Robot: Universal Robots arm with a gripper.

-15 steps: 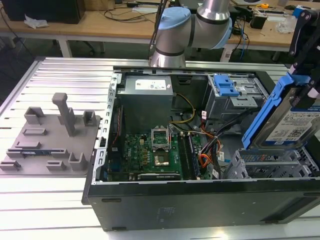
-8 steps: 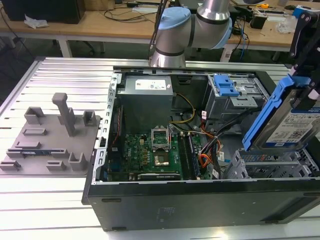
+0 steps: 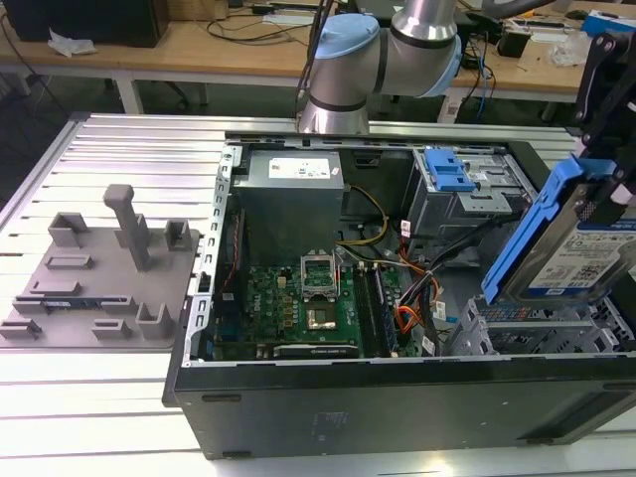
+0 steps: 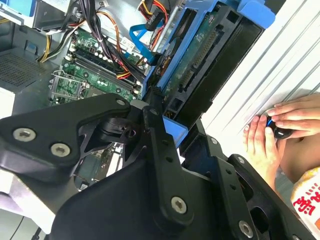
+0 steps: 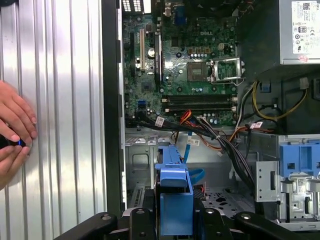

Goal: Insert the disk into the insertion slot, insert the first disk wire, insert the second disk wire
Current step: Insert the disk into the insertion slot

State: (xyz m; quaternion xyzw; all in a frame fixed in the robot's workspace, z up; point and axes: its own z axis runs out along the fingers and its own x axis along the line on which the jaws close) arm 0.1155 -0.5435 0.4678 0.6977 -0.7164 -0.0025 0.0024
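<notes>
The disk (image 3: 581, 253), a labelled drive in a bright blue frame, hangs tilted over the open computer case at the exterior view's right. My gripper (image 3: 599, 179) is shut on the frame's upper end. In both wrist views the blue frame (image 5: 175, 200) (image 4: 200, 65) sits between the black fingers (image 5: 136, 217). Just under the disk is the insertion slot (image 3: 532, 333), a grey perforated cage, and the disk is outside it. The light-blue first disk wire (image 5: 187, 147) lies loose beside the cage. The orange second disk wire (image 5: 186, 116) runs in the cable bundle near the motherboard.
A larger grey bay with a blue latch (image 3: 447, 169) stands behind the cage. The motherboard (image 3: 298, 298) and power supply (image 3: 293, 174) fill the case's other half. A grey fixture plate (image 3: 99, 268) lies at the exterior view's left. A person's hands (image 5: 15, 125) rest on the ribbed table beside the case.
</notes>
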